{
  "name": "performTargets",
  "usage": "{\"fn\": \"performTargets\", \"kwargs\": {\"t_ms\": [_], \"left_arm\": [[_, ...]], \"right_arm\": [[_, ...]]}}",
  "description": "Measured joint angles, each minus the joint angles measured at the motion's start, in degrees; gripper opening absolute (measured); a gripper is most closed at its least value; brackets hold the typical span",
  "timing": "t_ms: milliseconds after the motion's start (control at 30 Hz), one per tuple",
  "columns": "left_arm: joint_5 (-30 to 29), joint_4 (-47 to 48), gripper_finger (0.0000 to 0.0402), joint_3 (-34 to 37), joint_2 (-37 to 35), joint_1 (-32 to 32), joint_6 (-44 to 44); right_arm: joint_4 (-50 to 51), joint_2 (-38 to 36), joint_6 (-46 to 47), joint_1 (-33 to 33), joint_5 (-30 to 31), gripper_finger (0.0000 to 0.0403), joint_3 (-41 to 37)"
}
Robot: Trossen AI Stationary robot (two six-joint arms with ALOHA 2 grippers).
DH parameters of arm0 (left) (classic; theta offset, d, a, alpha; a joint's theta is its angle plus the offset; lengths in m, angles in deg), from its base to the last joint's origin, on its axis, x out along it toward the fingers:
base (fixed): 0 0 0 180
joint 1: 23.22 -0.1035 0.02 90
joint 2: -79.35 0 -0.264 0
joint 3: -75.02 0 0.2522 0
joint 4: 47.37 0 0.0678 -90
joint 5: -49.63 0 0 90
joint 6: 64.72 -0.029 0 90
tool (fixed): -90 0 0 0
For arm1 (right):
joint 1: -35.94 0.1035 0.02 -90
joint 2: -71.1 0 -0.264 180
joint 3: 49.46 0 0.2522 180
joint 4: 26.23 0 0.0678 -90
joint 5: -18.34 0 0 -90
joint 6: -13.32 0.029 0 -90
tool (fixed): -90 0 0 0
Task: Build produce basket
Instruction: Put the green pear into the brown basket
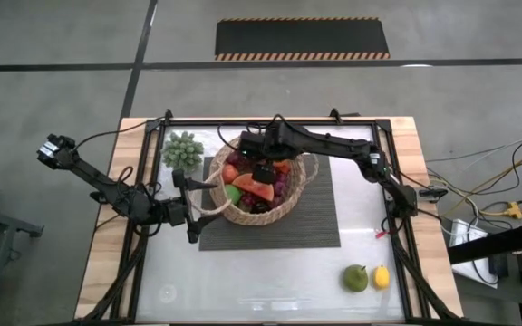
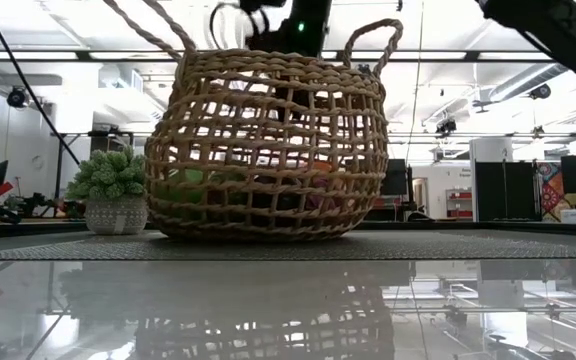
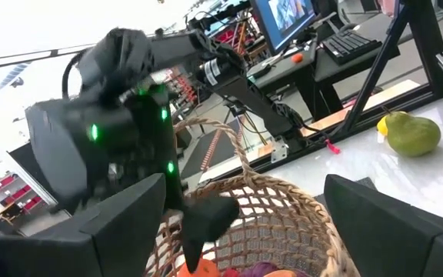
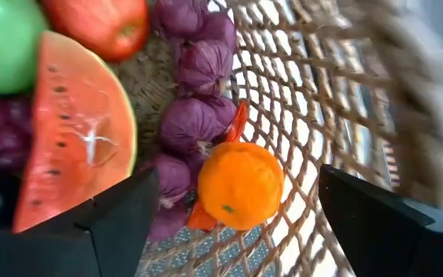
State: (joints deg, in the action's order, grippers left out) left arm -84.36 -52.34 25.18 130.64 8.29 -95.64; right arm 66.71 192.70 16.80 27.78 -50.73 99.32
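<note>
The tan woven basket stands on a dark ribbed mat. It holds produce: a watermelon slice, a green apple, a red apple, purple grapes and an orange, which lies against the wicker wall. My right gripper hangs open over the basket's inside, pointing steeply down, its fingers on either side of the orange and clear of it. My left gripper stands open and level at the basket's left side, with a loop handle showing between its fingers. A pear and a lemon lie on the table near the front right.
A small potted succulent stands at the far left of the table, beside the mat. The table's metal frame rails run along its edges. The basket's second loop handle rises beside my right gripper.
</note>
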Motion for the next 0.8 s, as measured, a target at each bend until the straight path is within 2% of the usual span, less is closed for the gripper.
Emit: {"fn": "performTargets", "kwargs": {"t_ms": [167, 400, 533, 700, 800], "left_arm": [[0.02, 0.08, 0.0336, 0.00, 0.00, 0.00, 0.02], [0.02, 0.01, 0.0336, 0.00, 0.02, 0.02, 0.11], [0.02, -0.14, 0.0336, 0.00, 0.04, 0.02, 0.13], [0.04, -0.23, 0.0336, -0.15, 0.04, 0.02, 0.09], [0.04, -0.30, 0.0336, -0.49, 0.04, 0.02, 0.09]], "right_arm": [[0.13, -4.36, 2.34, 2.44, -1.52, 0.0333, 0.00], [0.86, -12.08, 11.29, 7.24, -10.47, 0.0327, 0.00], [3.68, -16.27, 19.65, 11.36, -12.59, 0.0327, -0.01], [10.48, -18.56, 33.34, 18.15, -11.86, 0.0326, -0.17], [10.59, -18.60, 41.43, 22.64, -10.77, 0.0326, -0.96]]}}
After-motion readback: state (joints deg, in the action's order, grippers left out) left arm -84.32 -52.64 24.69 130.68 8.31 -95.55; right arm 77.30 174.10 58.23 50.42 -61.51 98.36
